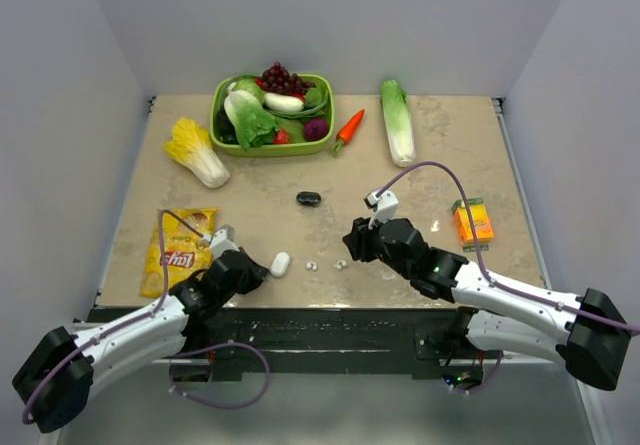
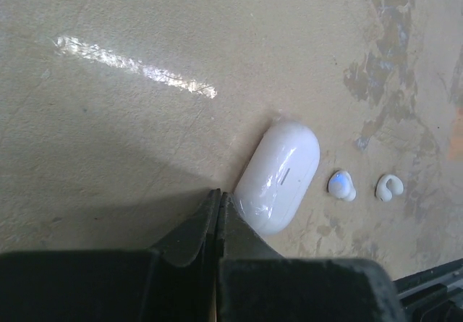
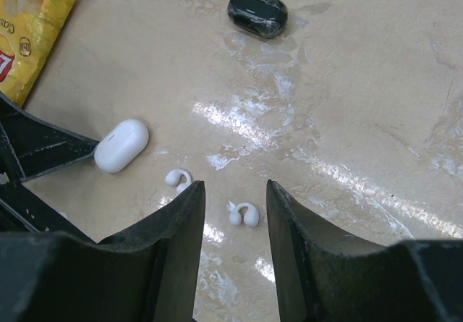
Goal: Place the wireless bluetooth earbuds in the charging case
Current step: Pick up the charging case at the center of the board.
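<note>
White charging case (image 2: 278, 176) lies just beside the closed left hand (image 2: 219, 195).

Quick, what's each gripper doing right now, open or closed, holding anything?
Left gripper: shut, holding nothing, right beside the charging case.
Right gripper: open, holding nothing, with one earbud showing in the gap.

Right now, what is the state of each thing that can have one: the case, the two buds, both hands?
charging case: closed, lying on the table
left hand: shut, empty, tips beside the charging case
right hand: open, empty
first earbud: out of the case, on the table, seen between the right hand's fingers
second earbud: out of the case, on the table, untouched
</note>
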You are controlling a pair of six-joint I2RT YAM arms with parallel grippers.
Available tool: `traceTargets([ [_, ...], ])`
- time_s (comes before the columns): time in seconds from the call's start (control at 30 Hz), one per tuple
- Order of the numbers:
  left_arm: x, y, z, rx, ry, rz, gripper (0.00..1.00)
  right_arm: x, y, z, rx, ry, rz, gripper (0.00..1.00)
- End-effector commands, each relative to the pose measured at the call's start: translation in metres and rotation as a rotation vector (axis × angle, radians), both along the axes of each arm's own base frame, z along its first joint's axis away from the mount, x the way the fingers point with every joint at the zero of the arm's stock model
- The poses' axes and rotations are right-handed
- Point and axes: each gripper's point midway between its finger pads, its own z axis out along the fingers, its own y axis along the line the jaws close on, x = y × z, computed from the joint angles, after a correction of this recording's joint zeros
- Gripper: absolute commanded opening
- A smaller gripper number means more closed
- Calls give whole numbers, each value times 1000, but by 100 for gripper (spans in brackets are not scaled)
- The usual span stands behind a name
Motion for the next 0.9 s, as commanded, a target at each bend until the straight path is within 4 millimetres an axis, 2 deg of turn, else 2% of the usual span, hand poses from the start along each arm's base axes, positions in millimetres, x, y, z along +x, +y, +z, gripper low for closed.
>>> traceTargets([
  [0.0,-9,0,-12,12,33,-27,0,3,3,11,33,-33,-3,43],
  [0.37,-3,-23,-10,-25,18,-87,0,2,-1,7,24,-25,-15,43],
  [0.5,0,-19,-9,-6,14,-66,0,2,-6,7,16,-26,-27,43],
  [0.67,3,-13,0,6,-22,-48,0,1,-8,6,17,-26,-32,44],
  [0.87,2,-27,5,-30,-29,-114,0,0,-8,4,13,-19,-30,43],
])
